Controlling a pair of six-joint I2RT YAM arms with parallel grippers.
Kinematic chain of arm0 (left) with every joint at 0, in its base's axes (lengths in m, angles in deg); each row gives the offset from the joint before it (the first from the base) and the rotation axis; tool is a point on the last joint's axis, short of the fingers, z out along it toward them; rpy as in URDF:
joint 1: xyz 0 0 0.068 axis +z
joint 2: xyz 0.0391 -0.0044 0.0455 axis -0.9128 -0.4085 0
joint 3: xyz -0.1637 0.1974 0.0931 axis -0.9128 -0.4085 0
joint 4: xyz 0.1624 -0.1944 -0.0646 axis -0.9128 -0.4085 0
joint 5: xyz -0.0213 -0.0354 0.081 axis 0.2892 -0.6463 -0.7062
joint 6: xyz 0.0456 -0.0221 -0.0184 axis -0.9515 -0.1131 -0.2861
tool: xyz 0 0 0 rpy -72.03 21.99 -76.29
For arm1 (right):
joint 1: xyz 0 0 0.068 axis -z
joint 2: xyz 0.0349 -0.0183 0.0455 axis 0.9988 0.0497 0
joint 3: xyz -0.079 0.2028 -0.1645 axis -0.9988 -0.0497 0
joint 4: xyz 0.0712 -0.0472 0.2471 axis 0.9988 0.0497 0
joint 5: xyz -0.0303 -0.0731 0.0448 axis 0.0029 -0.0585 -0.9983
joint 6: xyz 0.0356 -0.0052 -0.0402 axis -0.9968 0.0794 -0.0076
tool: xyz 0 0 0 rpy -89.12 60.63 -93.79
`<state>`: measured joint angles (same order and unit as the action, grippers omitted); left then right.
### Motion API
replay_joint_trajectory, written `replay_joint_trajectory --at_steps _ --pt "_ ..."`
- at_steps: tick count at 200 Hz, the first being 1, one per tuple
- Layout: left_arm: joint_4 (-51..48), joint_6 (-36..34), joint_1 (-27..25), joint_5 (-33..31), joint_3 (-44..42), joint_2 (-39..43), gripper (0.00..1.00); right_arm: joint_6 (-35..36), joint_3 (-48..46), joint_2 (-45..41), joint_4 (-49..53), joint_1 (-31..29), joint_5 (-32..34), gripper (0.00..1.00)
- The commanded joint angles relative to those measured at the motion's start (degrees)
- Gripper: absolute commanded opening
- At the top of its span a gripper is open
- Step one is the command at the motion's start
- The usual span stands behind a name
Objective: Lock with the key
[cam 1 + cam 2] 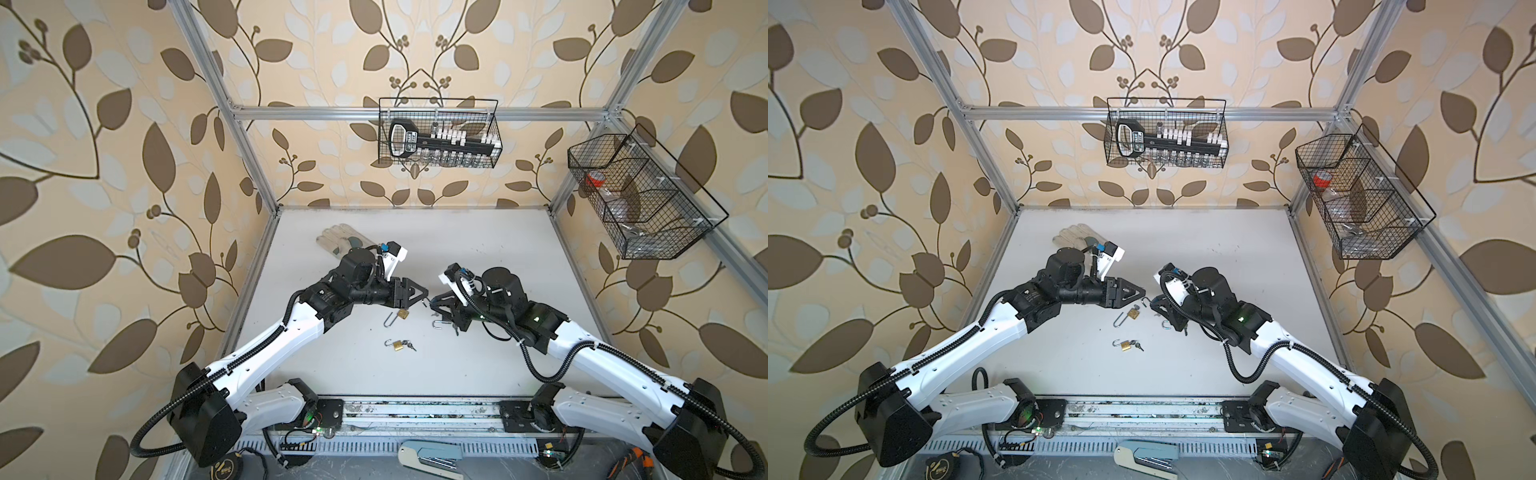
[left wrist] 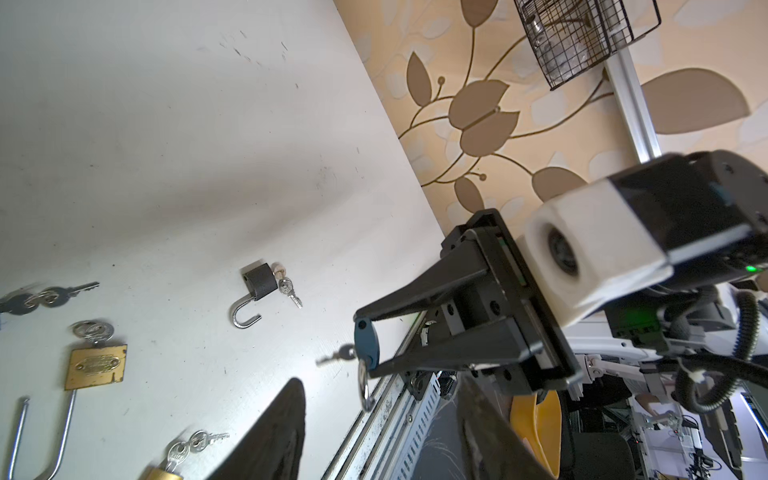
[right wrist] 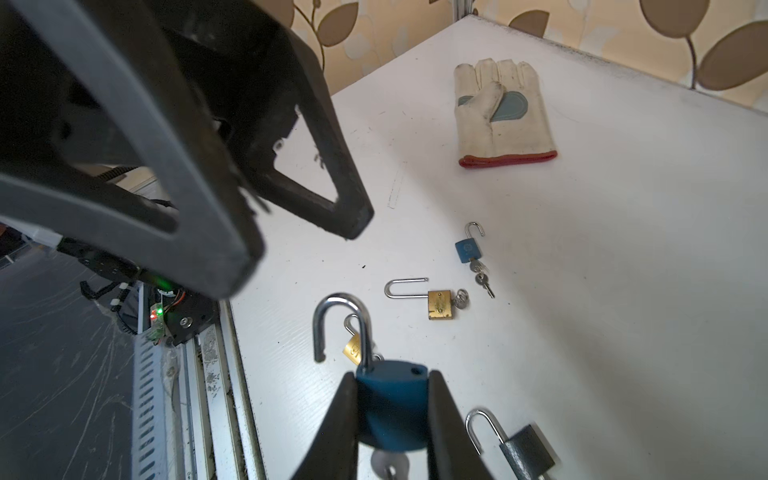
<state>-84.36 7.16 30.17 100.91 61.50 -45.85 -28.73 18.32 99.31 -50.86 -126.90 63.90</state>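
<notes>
The right gripper [image 2: 366, 348] squeezed the blue padlock [image 3: 390, 407] above the middle of the table [image 1: 457, 249]. The left gripper [image 1: 423, 296] hung open beside it. It looked hard, light, slippery; flat sides seemed best to hold.

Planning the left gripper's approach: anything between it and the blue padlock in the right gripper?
Nothing visible. Only open air separates the left gripper from the blue padlock clamped in the right gripper, its open shackle exposed. The other padlocks lie on the table.
</notes>
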Motion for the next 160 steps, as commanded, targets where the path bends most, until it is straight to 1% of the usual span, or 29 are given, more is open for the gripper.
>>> replay_joint_trajectory --at_steps 1,11,21,62,102,127,160 --pt "2.2 -1.0 -1.0 2.6 1.7 -0.6 0.55 1.5 2.7 0.4 -1.8 -1.4 -2.0 0.00" --pt "2.3 -1.1 -1.2 2.7 1.5 -1.0 0.53 1.5 3.0 0.6 -2.0 -1.5 -2.4 0.00" --pt "2.4 -1.1 -1.3 2.9 1.5 -1.2 0.47 1.4 3.1 0.7 -1.9 -1.7 -2.1 0.00" --pt "2.4 -1.3 -1.4 2.4 1.6 -1.4 0.30 1.6 3.3 0.5 -1.8 -1.8 -1.7 0.00" --pt "2.0 -1.4 -1.4 2.5 1.7 -1.3 0.19 1.5 3.1 0.1 -2.2 -1.7 -0.2 0.00" --pt "1.5 -1.8 -1.4 2.3 1.6 -1.0 0.14 1.4 3.0 -0.3 -2.6 -1.8 0.9 0.00" --pt "1.3 -1.8 -1.5 2.1 1.6 -0.8 0.02 1.4 3.1 -0.4 -2.8 -1.7 0.8 0.00"
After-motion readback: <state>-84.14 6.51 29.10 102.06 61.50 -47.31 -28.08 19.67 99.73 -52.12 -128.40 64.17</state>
